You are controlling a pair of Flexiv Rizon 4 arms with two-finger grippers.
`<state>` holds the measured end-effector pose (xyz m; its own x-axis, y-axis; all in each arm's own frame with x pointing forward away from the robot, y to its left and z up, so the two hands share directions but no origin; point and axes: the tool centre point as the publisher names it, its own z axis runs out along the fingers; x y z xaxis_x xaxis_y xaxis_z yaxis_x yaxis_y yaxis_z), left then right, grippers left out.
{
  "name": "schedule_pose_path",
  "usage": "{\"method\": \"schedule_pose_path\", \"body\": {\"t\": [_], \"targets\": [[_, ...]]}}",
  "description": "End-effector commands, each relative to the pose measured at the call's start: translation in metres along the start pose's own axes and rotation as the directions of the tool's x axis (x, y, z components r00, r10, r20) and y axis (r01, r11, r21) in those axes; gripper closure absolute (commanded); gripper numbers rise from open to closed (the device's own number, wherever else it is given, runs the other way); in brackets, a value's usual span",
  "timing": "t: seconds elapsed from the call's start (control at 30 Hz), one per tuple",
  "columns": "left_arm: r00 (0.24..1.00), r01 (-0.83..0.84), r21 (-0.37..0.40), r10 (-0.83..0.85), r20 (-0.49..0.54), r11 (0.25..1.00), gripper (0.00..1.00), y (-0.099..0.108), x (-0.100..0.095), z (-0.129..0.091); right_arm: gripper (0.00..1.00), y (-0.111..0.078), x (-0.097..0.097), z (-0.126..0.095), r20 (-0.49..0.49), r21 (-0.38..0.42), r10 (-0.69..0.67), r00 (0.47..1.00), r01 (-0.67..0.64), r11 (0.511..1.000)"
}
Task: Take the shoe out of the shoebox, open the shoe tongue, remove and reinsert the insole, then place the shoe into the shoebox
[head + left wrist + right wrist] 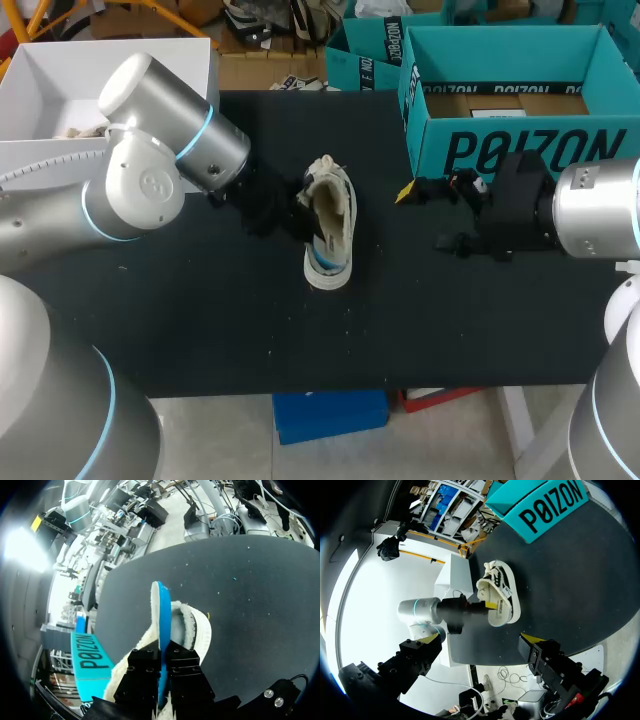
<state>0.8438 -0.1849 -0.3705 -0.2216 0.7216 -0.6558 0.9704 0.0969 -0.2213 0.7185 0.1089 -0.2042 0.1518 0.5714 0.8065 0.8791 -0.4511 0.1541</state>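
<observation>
**Black tabletop [200, 320]: the middle step of the job is in hand**

Dark and matte, the surface carries one cream-and-white low sneaker [328, 228] near its middle. It sits upright on its sole, well apart from the open teal cardboard shoebox [510, 110] at the table's far right.

The left gripper [162, 655] sits right at the shoe's mouth. Its two black fingers [145, 672] are clenched from both sides on a thin bright-blue foam insole [161, 615], which stands on edge and rises out of the fleecy lining. The right gripper [428, 215] hangs between shoe and shoebox, touching neither. Its yellow-tipped fingers [532, 639] are spread wide with nothing between them.

With the shoe out of the box and the insole pinched, this reads as the insole step. Whether the insole is on its way out or going back in cannot be judged from these views.

Either way, the next move probably calls for a straight draw or push along the shoe's length. Nothing is holding the shoe down, so it may slide with the insole, and the free right gripper is well placed to steady it.

Several things cannot be made out:
- The left gripper's yellow tips are buried at the shoe's opening.
- How much of the insole is lodged inside is hidden.
- The tongue cannot be picked out with any certainty.
- From above, the left gripper merges with the dark table.
</observation>
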Motion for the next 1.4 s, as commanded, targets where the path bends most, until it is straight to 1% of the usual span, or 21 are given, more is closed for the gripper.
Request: {"method": "schedule_pose_path", "body": {"t": [0.03,0.2,0.37,0.4,0.43,0.47,0.5,0.53,0.8,0.87,1.03,1.13,1.17,1.2,1.3,1.4], "targets": [[1.0,-0.011,0.006,0.011,0.002,1.0,1.0,-0.013,0.001,-0.005,0.0,0.0,0.0,0.001,0.0,0.0,0.0,1.0,0.0,1.0],[1.0,-0.017,0.027,0.017,0.01,0.999,1.0,-0.026,0.001,-0.004,0.0,0.0,0.0,0.001,0.0,0.0,0.0,1.0,0.0,1.0],[1.0,-0.016,0.042,0.016,0.001,0.999,1.0,-0.029,0.002,0.003,0.0,0.0,0.0,0.001,0.0,0.0,0.0,1.0,0.0,1.0],[1.0,-0.013,0.041,0.013,-0.005,0.999,0.85,-0.027,0.003,0.004,0.0,0.0,0.0,0.001,0.0,0.0,0.0,1.0,0.0,1.0],[1.0,-0.01,0.04,0.011,-0.007,0.999,0.62,-0.025,0.003,0.005,0.0,0.0,0.0,0.001,0.0,0.0,0.0,1.0,0.0,1.0],[1.0,-0.008,0.037,0.009,-0.011,0.999,0.24,-0.022,0.004,0.005,0.0,0.0,0.0,0.001,0.0,0.0,0.0,1.0,0.0,1.0],[1.0,-0.007,0.032,0.007,-0.013,0.999,0.01,-0.019,0.004,0.005,0.0,0.0,0.0,0.001,0.0,0.0,0.0,1.0,0.0,1.0],[1.0,-0.006,0.023,0.006,-0.015,1.0,0.0,-0.015,0.004,0.004,0.0,0.0,0.0,0.001,0.0,0.0,0.0,1.0,0.0,1.0],[1.0,-0.009,-0.054,0.008,-0.003,0.998,0.0,0.014,-0.001,-0.012,0.0,0.0,0.0,0.001,0.0,0.0,0.0,1.0,0.0,1.0],[1.0,-0.007,-0.062,0.007,0.0,0.998,0.0,0.019,-0.002,-0.014,0.0,0.0,0.0,0.001,0.0,0.0,0.0,1.0,0.0,1.0],[1.0,0.002,-0.064,-0.001,0.009,0.998,0.0,0.022,-0.001,-0.01,0.0,0.0,0.0,0.001,0.0,0.0,0.0,1.0,0.0,1.0],[1.0,0.005,-0.057,-0.004,0.012,0.998,0.08,0.02,-0.001,-0.007,0.0,0.0,0.0,0.001,0.0,0.0,0.0,1.0,0.0,1.0],[1.0,0.006,-0.055,-0.005,0.015,0.998,0.18,0.02,-0.001,-0.006,0.0,0.0,0.0,0.001,0.0,0.0,0.0,1.0,0.0,1.0],[1.0,0.006,-0.051,-0.005,0.02,0.999,0.22,0.02,-0.002,-0.005,0.0,0.0,0.0,0.001,0.0,0.0,0.0,1.0,0.0,1.0],[0.999,0.009,-0.033,-0.008,0.037,0.999,0.22,0.019,-0.004,-0.006,0.0,0.0,0.0,0.001,0.0,0.0,0.0,1.0,0.0,1.0],[0.999,0.016,0.001,-0.016,0.05,1.0,0.25,0.015,-0.006,-0.01,0.0,0.0,0.0,0.001,0.0,0.0,0.0,1.0,0.0,1.0]]}}
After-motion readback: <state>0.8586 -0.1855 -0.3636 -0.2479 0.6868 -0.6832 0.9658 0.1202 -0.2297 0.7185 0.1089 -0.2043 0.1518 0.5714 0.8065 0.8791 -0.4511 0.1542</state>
